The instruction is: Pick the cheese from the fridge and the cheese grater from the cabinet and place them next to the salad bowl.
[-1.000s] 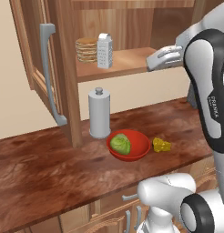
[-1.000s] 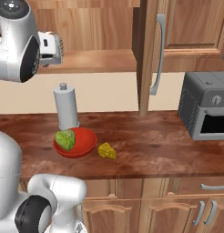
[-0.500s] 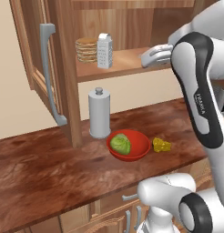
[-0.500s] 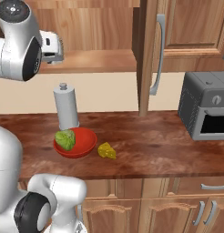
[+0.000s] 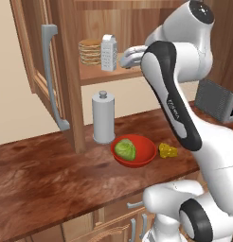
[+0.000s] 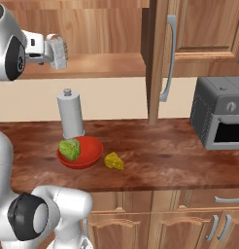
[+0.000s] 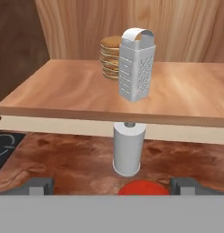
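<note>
The white-grey cheese grater (image 5: pixel 108 53) (image 6: pixel 59 51) (image 7: pixel 136 66) stands upright on the shelf of the open brown cabinet (image 5: pixel 109 73), beside a stack of tan discs (image 5: pixel 91 52). My gripper (image 5: pixel 123 59) (image 6: pixel 47 52) (image 7: pixel 113 186) hovers at shelf height just in front of the grater, open and holding nothing. On the counter below, the red salad bowl (image 5: pixel 144 158) (image 6: pixel 92 146) holds a lettuce head (image 5: pixel 125 149). The yellow cheese (image 5: pixel 167 150) (image 6: pixel 113 161) lies right beside the bowl. The fridge is out of view.
A tall grey cylinder with a knob (image 5: pixel 103 118) (image 6: pixel 71 114) stands behind the bowl, under the shelf. The cabinet door (image 5: pixel 52 75) hangs open to the left with its long bar handle. A dark microwave (image 6: pixel 221 114) sits on the counter's right end.
My arm has swung left toward the cabinet shelf, bringing the open gripper from well right of the grater to close in front of it. The things on the counter have not moved.
</note>
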